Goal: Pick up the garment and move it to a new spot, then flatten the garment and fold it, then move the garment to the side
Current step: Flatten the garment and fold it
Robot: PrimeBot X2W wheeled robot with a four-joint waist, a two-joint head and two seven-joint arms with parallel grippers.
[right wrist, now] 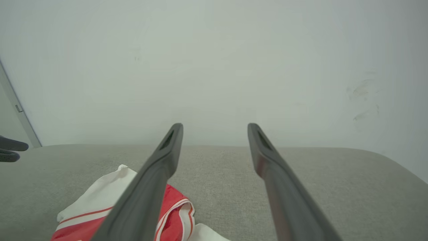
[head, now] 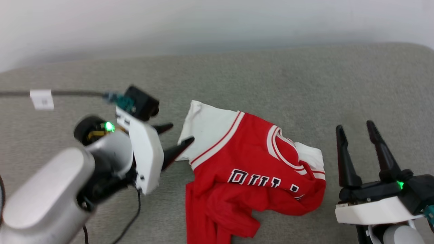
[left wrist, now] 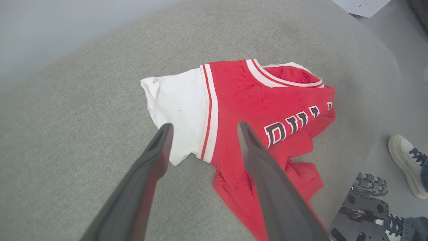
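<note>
**Jersey's on the tabletop, nowhere near folded**

We've got the red jersey (head: 251, 169) lying bunched up on the grey fabric-covered tabletop (head: 305, 84), centre to lower middle of the head view. One white sleeve is spread toward the upper left, the bottom half is rumpled over itself, and the lettering is half hidden.

The left pincer (head: 181, 132) hovers spread by that sleeve's edge, pinching nothing. The right pincer (head: 354, 125) sits spread at the lower right, near the jersey, also empty.

Our read: if this is the new spot, the move is done. Flattening, folding and shifting it aside are all left.
</note>
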